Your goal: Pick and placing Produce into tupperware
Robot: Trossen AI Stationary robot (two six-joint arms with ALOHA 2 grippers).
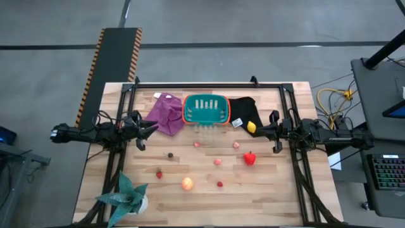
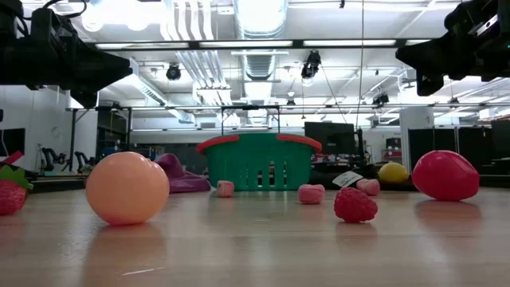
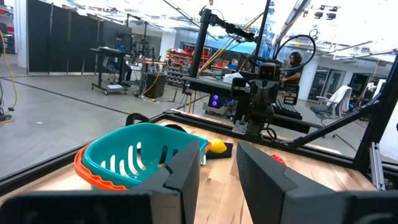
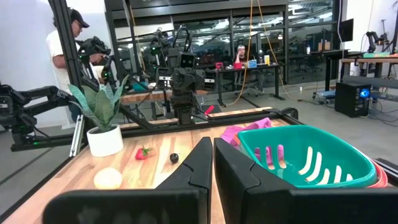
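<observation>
1. Nearest the table's front edge stands the green spiky plant point(image 1: 126, 193) in its white pot, at the left corner; just inward of it lie the orange-peach ball point(image 1: 187, 183), a small red berry point(image 1: 219, 184) and another red piece point(image 1: 159, 174).
2. Mid-table, a dark round piece point(image 1: 170, 154), a pink piece point(image 1: 218, 161) and the red pepper point(image 1: 250, 158) lie apart from one another on the bare wood; two more pink pieces point(image 1: 197, 144) rest nearer the container.
3. The left gripper point(image 1: 154, 126) hovers above the table's left side, level with the purple cloth point(image 1: 166, 113); its fingers point(image 3: 186, 171) stand slightly parted, holding nothing.
4. The right gripper point(image 1: 261, 131) hovers at the right side, just beside the yellow lemon point(image 1: 252, 127); its fingers point(image 4: 198, 165) are fully together with no gap, and it grips nothing.
5. Farthest back, the tupperware point(image 1: 206, 109) sits upright between the purple cloth and the black cloth point(image 1: 243, 107), with no produce inside; the lemon lies on the black cloth's front edge.
</observation>
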